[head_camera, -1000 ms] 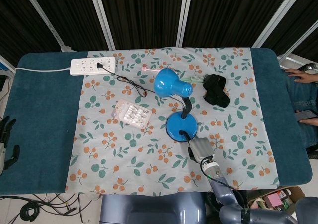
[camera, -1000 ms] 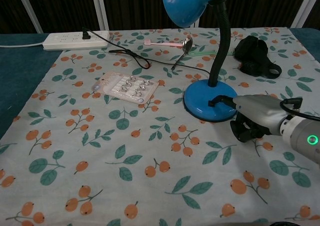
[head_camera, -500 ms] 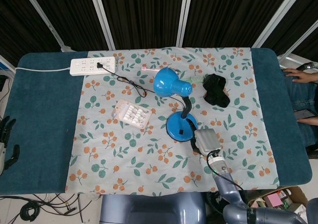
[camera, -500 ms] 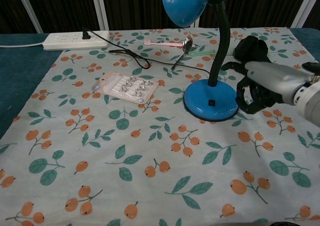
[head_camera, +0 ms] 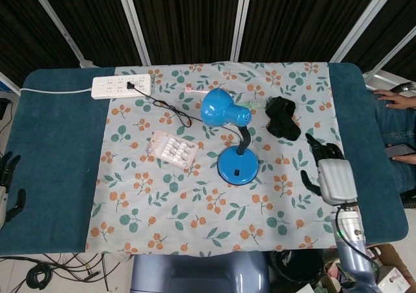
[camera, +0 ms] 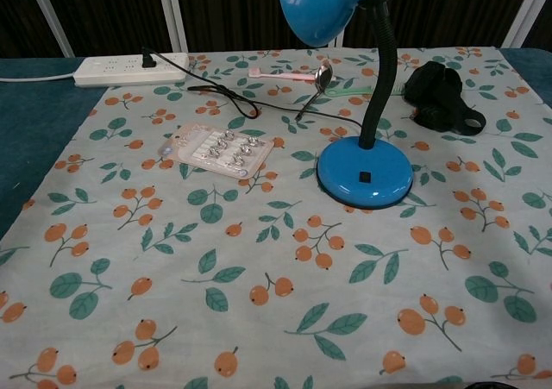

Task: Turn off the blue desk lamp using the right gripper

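The blue desk lamp stands mid-table on the floral cloth, with its round base (head_camera: 237, 165) (camera: 365, 175) under a black gooseneck and its shade (head_camera: 224, 108) (camera: 332, 1) tilted to the left. A small black switch (camera: 365, 178) sits on top of the base. No glow shows on the cloth under the shade. My right hand (head_camera: 328, 169) hovers over the cloth's right edge, well to the right of the base, holding nothing with its fingers apart. The chest view does not show it. My left hand (head_camera: 8, 182) hangs at the table's far left edge, empty.
A white power strip (head_camera: 121, 86) lies back left, with a black cable (head_camera: 166, 108) running to the lamp. A blister pack (head_camera: 173, 148) lies left of the base, and a black bundle (head_camera: 283, 117) behind it on the right. A person's hand (head_camera: 393, 98) rests at the right edge.
My right hand has drawn back from the lamp base, moving right to the cloth's edge and out of the chest view. The lamp and my left hand have not moved.
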